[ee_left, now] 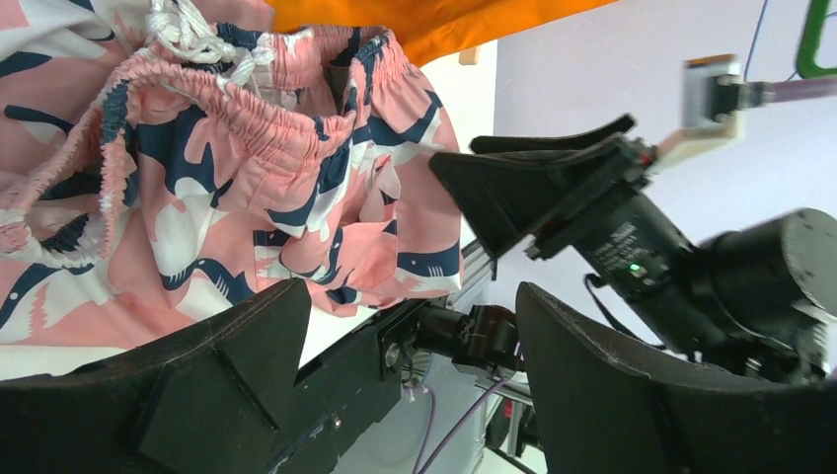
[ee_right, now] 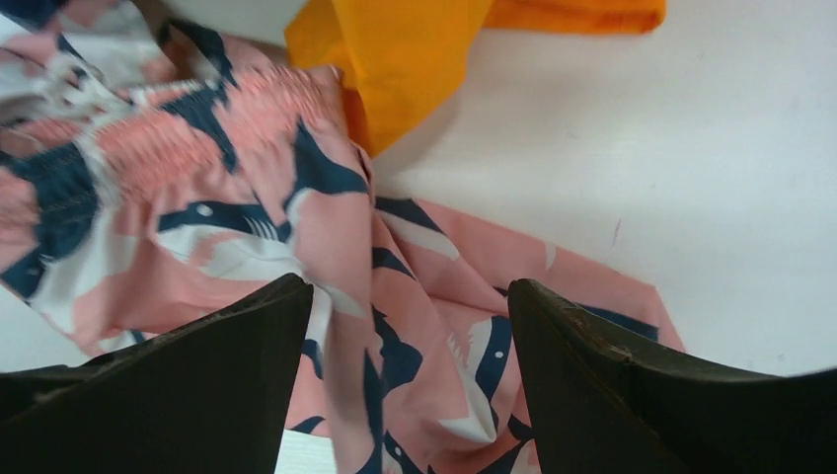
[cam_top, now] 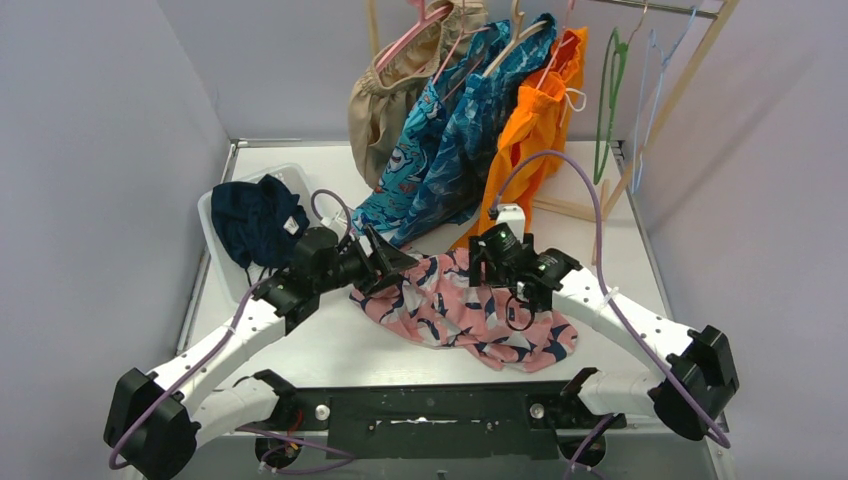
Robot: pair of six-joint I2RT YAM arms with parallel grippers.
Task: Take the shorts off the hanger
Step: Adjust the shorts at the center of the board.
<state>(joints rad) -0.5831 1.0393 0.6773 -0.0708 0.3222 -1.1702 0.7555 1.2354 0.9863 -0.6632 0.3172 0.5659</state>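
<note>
While the pink shark-print shorts lie crumpled on the table (an orange pair hangs just behind), the left gripper and right gripper flank them, jaws spread, holding nothing.

A tan pair, turquoise pair, teal-blue pair and orange pair are hung on the rack, a pink shark-print pair is crumpled in front of it, a navy pair heaped in the bin on the left.

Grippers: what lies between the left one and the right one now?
The pink shorts, loose on the table. In the top view their waistband end sits between the left gripper and the right gripper; both are open.
</note>
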